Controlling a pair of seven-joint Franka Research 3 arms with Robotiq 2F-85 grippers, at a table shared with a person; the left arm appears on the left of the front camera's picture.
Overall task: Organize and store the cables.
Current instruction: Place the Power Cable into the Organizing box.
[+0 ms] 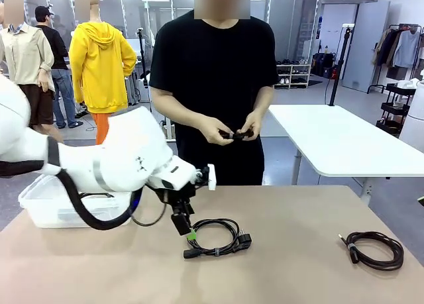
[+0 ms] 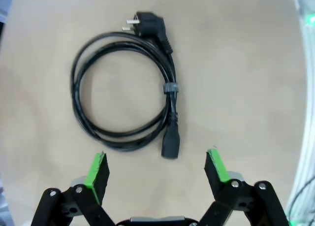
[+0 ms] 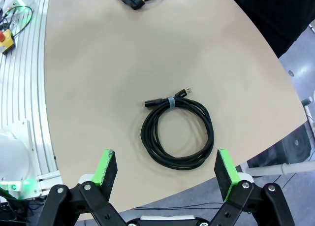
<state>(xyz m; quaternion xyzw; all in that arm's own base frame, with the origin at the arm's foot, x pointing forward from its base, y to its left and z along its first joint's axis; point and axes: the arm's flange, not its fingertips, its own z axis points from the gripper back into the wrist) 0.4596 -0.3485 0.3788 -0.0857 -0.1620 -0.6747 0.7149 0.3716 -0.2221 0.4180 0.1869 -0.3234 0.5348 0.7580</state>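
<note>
From the front, the robot's left hand [image 1: 190,232] hung with fingers apart just over a coiled power cord [image 1: 218,241] in the middle of the counter [image 1: 298,271], apparently lined up to lift it toward the one clear bin [image 1: 40,208]. A second coil [image 1: 374,250] lay far right, and the person [image 1: 212,72] held a third cable [image 1: 236,134], which made three outside the bin. The left wrist camera showed that cord just beyond the spread fingers. The right hand [image 3: 166,159], equally wide and empty, looked down on the second coil.
</note>
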